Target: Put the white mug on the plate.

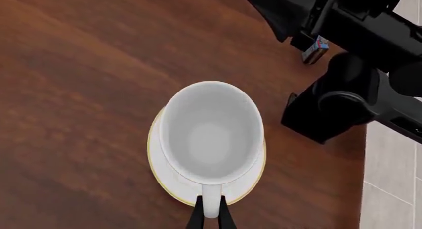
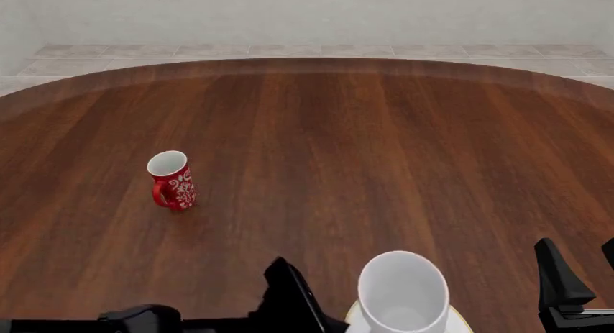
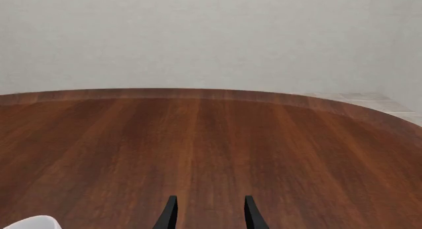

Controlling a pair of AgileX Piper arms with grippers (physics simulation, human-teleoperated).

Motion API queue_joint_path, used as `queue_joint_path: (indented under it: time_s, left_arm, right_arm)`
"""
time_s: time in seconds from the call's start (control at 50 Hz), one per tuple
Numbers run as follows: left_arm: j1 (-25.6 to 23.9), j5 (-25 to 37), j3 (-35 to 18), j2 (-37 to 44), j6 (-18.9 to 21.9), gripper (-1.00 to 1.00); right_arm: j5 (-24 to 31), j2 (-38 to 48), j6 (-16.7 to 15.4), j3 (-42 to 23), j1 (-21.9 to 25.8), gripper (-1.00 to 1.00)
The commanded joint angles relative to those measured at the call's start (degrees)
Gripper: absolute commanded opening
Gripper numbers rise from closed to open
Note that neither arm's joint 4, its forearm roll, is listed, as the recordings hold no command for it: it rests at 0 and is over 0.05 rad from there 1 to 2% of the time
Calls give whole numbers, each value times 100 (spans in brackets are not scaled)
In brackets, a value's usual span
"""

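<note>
- The glossy all-white ceramic mug (image 1: 211, 135) is seen upright on the round white plate with a thin gold rim (image 1: 166, 178), at the near tabletop (image 2: 364, 153) edge.
- Its loop handle is pinched between the left gripper (image 1: 210, 215) fingers.
- The right gripper (image 3: 207, 214) fingers are held apart, empty, beside the mug.
- A small red patterned mug (image 2: 172, 180) stands farther off, leftward.
</note>
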Motion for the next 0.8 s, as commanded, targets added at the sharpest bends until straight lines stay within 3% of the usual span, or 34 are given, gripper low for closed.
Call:
queue_joint_path:
  time_s: [0.02, 0.8]
  left_arm:
    - [-32, -103, -64, 217, 90, -100]
    - [-86, -300, -116, 717, 220, -100]
  right_arm:
    - [2, -10, 8, 5, -8, 100]
    - [2, -10, 7, 5, -9, 100]
